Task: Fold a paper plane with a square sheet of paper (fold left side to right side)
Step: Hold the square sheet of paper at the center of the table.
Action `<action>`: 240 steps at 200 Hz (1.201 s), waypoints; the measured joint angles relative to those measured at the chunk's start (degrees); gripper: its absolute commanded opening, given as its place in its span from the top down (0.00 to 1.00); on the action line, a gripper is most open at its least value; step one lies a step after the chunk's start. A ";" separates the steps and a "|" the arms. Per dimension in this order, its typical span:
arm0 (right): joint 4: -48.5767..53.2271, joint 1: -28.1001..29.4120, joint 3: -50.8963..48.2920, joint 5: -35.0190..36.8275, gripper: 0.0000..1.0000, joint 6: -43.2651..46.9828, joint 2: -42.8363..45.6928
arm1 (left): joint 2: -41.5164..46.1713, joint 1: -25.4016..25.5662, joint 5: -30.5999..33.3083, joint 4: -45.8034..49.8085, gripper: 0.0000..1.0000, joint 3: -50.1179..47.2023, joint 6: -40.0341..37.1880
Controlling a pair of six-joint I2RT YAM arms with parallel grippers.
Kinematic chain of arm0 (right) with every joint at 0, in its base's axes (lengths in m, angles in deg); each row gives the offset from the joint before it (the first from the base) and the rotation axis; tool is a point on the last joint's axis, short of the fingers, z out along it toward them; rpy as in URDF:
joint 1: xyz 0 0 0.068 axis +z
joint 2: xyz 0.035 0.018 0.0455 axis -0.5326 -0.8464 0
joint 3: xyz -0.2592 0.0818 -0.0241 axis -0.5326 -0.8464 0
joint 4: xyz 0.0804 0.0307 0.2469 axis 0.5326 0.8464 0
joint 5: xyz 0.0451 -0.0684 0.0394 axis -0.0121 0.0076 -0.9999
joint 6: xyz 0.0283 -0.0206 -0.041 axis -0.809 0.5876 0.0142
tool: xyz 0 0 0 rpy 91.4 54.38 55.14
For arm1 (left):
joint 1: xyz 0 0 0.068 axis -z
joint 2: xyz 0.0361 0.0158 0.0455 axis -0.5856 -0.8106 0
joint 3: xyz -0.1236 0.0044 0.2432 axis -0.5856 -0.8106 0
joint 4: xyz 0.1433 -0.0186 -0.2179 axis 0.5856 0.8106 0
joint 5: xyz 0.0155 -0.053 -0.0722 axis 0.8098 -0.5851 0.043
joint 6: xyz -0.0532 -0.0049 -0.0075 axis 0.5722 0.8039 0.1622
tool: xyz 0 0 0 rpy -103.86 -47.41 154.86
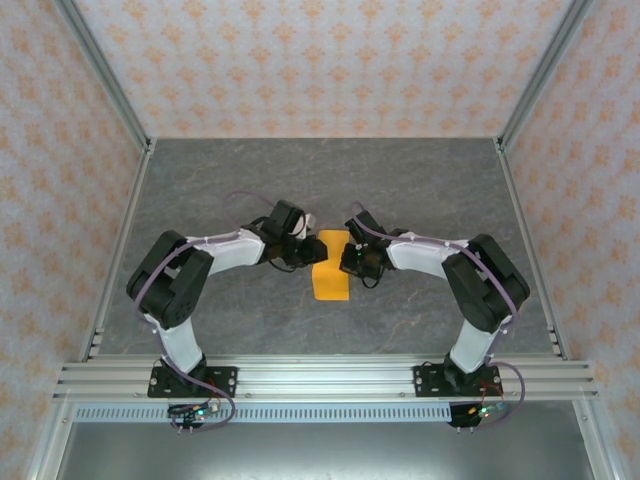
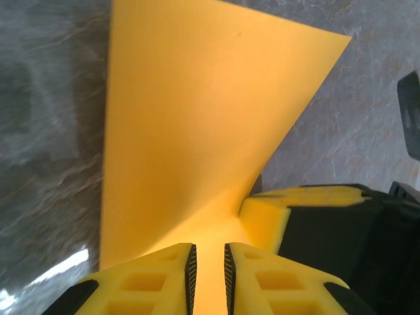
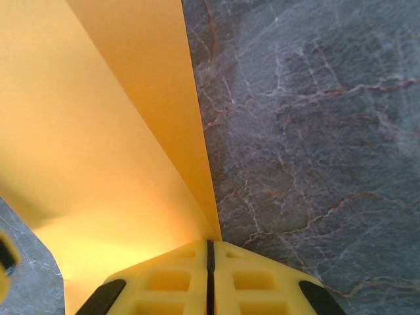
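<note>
The square sheet of paper lies bright orange on the table centre, partly folded, between the two grippers. In the right wrist view the sheet shows two layers that meet at my right gripper, which is shut on its edge. In the left wrist view the sheet curves upward on its right side. My left gripper stands over it with the jaws a narrow gap apart and orange paper visible through the gap. From above, my left gripper is at the sheet's upper left and my right gripper at its right edge.
The grey marbled table has free room behind and to both sides. Metal frame rails run along the near edge and up the sides. One yellow finger of the right gripper sits close beside my left fingers.
</note>
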 measured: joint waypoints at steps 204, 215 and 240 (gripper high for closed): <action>1.27 -3.23 4.13 -2.64 0.89 4.55 6.23 | -5.18 0.90 1.92 -0.83 0.80 1.05 0.15; 0.79 -3.52 6.23 -3.48 0.90 4.70 4.72 | -5.18 0.90 1.95 -0.81 0.80 1.05 0.15; -0.98 -3.50 10.16 -5.09 0.90 4.70 -0.46 | -5.16 0.90 2.08 -0.79 0.80 1.05 0.15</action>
